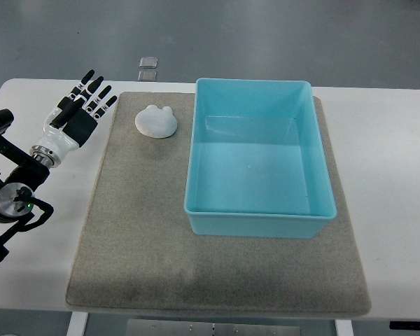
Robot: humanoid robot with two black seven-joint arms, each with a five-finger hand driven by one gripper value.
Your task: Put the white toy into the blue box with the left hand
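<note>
A small white toy (pixel 155 121) lies on the grey mat (pixel 140 231), just left of the blue box (pixel 196 157). The box stands open and holds nothing. My left hand (pixel 84 105) hovers over the table's left part, at the mat's far left corner, a short way left of the toy. Its fingers (pixel 92 89) are stretched out and hold nothing. The left arm (pixel 21 182) enters from the picture's left edge. The right arm does not show.
The white table (pixel 392 161) carries the mat, which ends near the front edge. Two small clear squares (pixel 148 68) lie on the floor beyond the table's far edge. Bare tabletop shows to the right of the mat.
</note>
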